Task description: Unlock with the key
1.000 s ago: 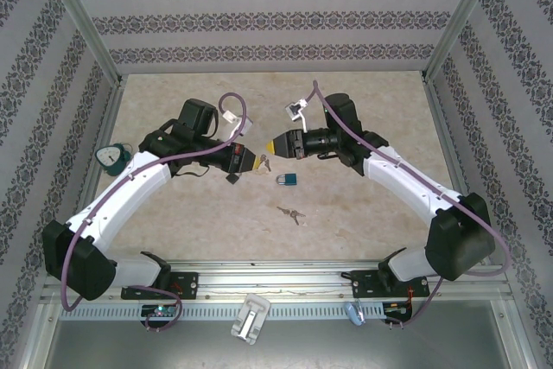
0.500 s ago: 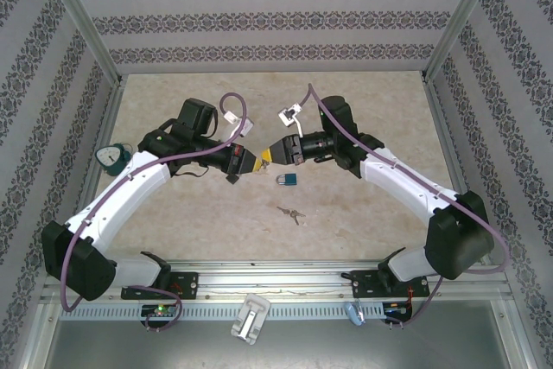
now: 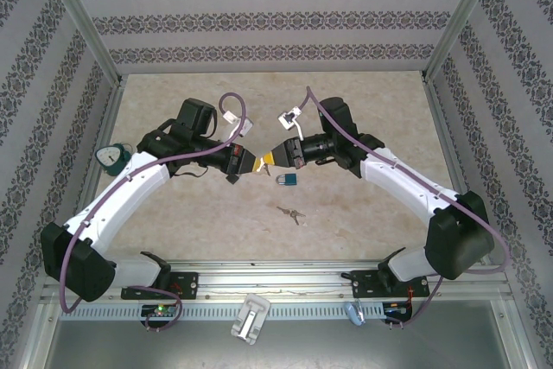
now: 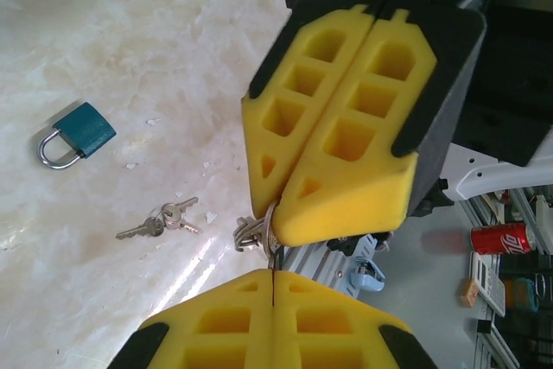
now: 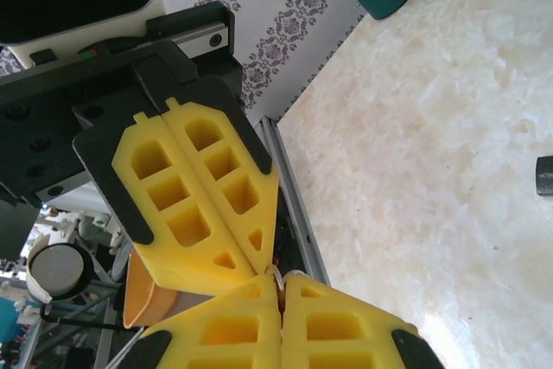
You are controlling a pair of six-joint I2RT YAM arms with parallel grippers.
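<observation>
Left claw (image 4: 272, 276) clenched: yellow fingers pressed flat together, no gap at the seam. A thin metal key blade goes into that seam at the tip. Right claw (image 4: 276, 213) also clenched, pads together, and its tip pinches the ring end of the same key bunch (image 4: 251, 233). Both claws grasp the bunch, tip to tip and almost touching, with the loose keys hanging out to one side between them. The bunch is off the desk (image 4: 130, 41).

In the overhead view the claws meet just beyond the padlock (image 3: 288, 180), slightly to its left, raised above it and not touching it. The padlock is teal with a silver shackle and lies flat on the desk with the shackle seated in the body. A second set of spare keys (image 3: 291, 213) lies on the desk near the padlock, on its arm-base side and apart from it. A green clock (image 3: 111, 157) sits well left of the padlock at the desk edge.
</observation>
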